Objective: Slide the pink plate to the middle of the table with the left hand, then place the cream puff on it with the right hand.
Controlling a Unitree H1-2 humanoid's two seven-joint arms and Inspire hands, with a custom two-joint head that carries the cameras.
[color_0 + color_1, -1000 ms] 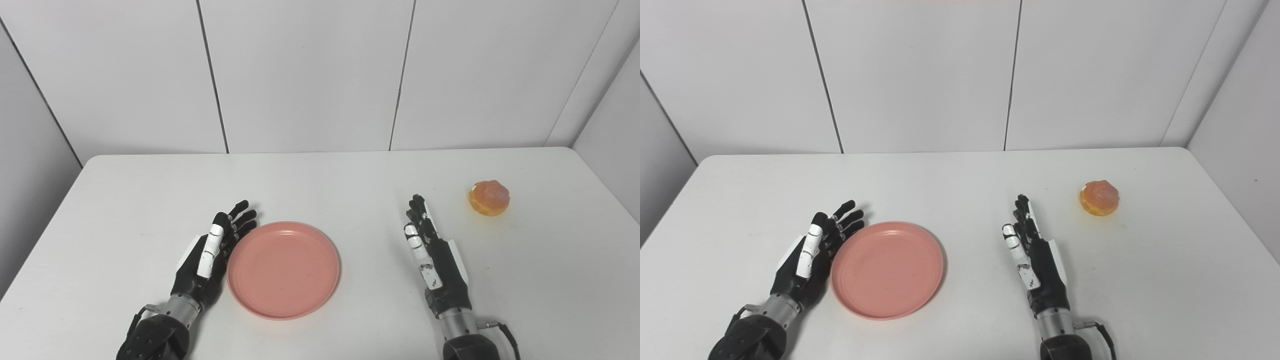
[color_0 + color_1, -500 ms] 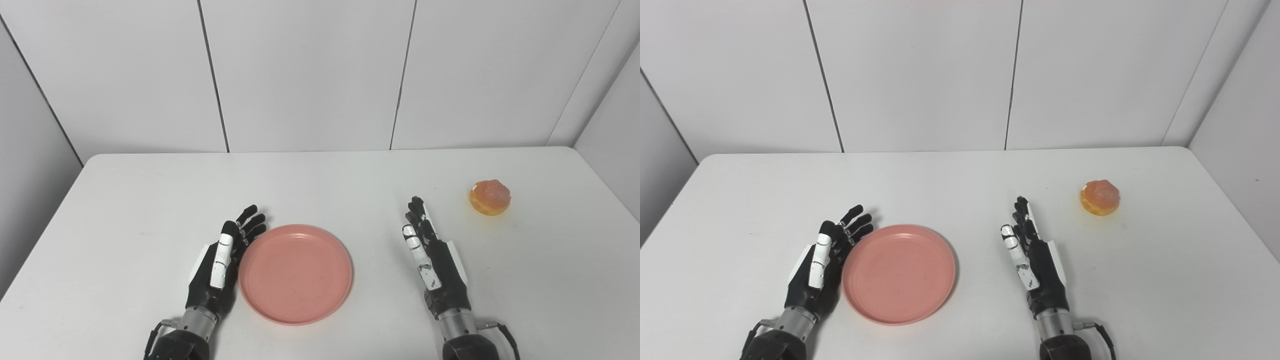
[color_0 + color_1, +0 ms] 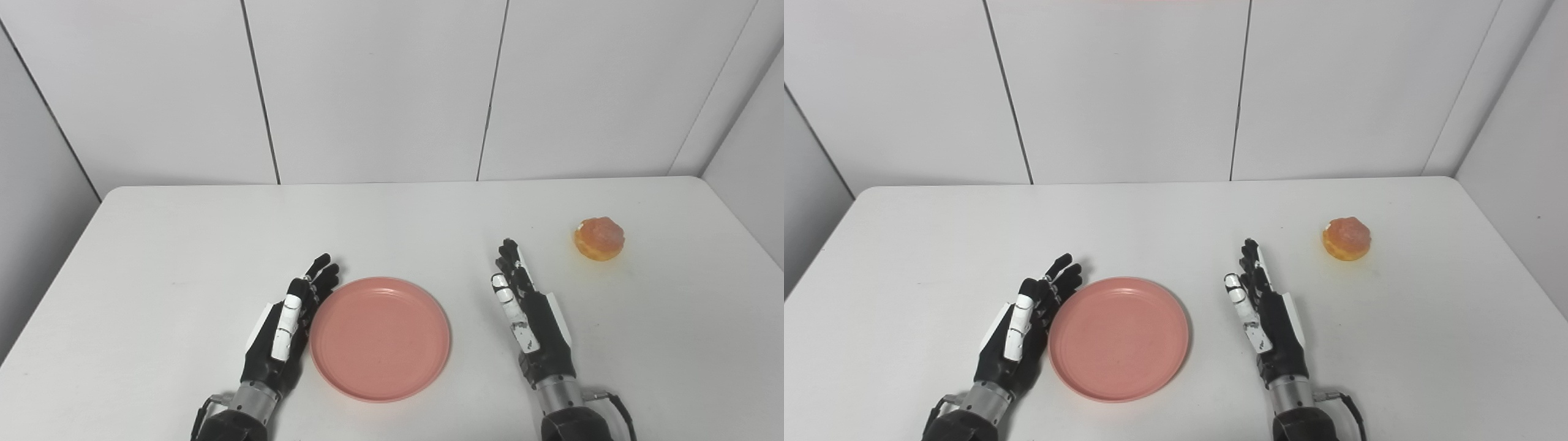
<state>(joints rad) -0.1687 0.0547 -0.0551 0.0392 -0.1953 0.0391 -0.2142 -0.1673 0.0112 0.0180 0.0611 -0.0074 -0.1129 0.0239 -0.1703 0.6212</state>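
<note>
Pink plate (image 3: 380, 339), lower centre of frame, flat on white table (image 3: 184, 245); shallow, round, raised rim, nothing on it. Judged light, stiff and smooth-bottomed, so likely to slide easily under a sideways push on the rim; no lifting needed. Contact best kept low on the left rim, where a push cannot tip it.

Left hand (image 3: 288, 327), lower left of centre, set on edge with fingers extended and close together, holding nothing, palm side against the plate's left rim; touching or just beside, exact contact not resolved.

Cream puff (image 3: 599, 239), right of frame at mid-height, well apart from the plate, alone on the table. Golden, domed, glazed top; judged soft and crushable, possibly sticky. Best taken by a loose grasp around the sides rather than a pinch on the crown.

Right hand (image 3: 531, 318), lower right of centre, between plate and puff, fingers straight and together, empty, touching neither.

Left eye view: more of the left wall panel, plate nearer frame centre. Right eye view: puff (image 3: 1346, 238) further from the right edge, with more bare table and side wall beyond it. No object hidden in either view.
</note>
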